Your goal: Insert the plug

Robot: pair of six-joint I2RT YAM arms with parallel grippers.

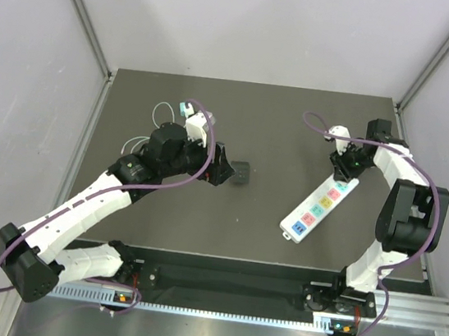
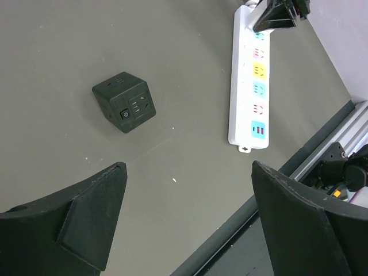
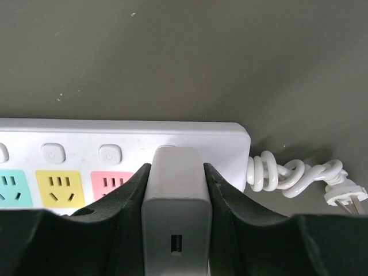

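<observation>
**Q:** Plug [image 3: 175,221], location?
**A:** Clamped in my right gripper [image 3: 176,192], above the power strip's [image 3: 115,135] cord-end socket. The strip lies diagonally by the desk's [image 1: 280,126] right edge.
**Q:** Left gripper [image 2: 187,195]?
**A:** Spread wide, empty, mid-desk.

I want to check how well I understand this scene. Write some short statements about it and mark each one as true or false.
1. The right hand is shut on a white charger. True.
2. The white charger stands at the cord end of the power strip. True: the coiled cord leaves the strip just beside it.
3. The left hand grips the black cube. False: this hand is open and empty, and the cube lies on the table, apart from it.
4. The power strip is black. False: it is white, with coloured sockets.
5. The black cube sits on top of the power strip. False: the two lie apart on the table.
</observation>
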